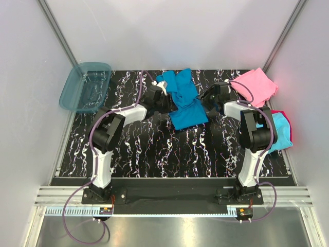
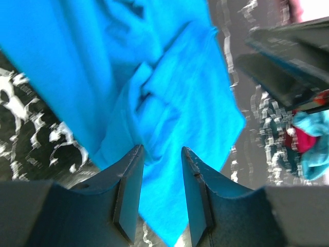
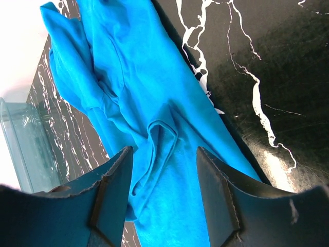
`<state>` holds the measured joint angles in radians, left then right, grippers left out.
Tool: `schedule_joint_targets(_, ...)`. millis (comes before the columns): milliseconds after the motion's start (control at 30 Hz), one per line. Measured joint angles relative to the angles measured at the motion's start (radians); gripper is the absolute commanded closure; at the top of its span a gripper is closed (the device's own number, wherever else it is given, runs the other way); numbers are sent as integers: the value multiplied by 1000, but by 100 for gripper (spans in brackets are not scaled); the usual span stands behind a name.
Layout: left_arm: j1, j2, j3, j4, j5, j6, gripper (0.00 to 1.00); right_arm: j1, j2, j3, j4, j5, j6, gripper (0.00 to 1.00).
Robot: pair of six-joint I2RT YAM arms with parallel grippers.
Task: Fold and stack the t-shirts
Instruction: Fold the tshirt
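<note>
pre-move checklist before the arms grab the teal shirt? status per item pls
1. Left end effector open, at teal shirt: ok.
2. Right end effector open, at the same shirt: ok.
3. Teal shirt lying flat: not ok, it is crumpled with folds.
4. End effectors touching the cloth: cannot tell.
5. Pink shirt folded, apart from teal shirt: ok.
6. Tub clear of teal shirt: ok.

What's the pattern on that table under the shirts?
The table is black with white marble-like veins, clearest in the right wrist view.
</note>
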<state>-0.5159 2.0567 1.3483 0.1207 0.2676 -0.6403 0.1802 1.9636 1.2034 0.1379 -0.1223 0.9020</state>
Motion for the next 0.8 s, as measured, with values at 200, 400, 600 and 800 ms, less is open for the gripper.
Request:
schedule_joint_targets(200, 2, 0, 11, -129, -69, 59, 58, 0, 0, -14, 8, -2, 1, 41)
schedule_joint_targets(400, 5, 0, 88, -246, -123, 104, 57, 0, 0, -19, 15, -3, 4, 41)
schedule_joint_targets(600, 5, 0, 131, -262, -135, 125, 58, -4, -9, -21, 15, -3, 4, 42)
schedule_joint_targets(800, 5, 7, 131, -285, -140, 130, 59, -12, -25, -26, 16, -3, 4, 42)
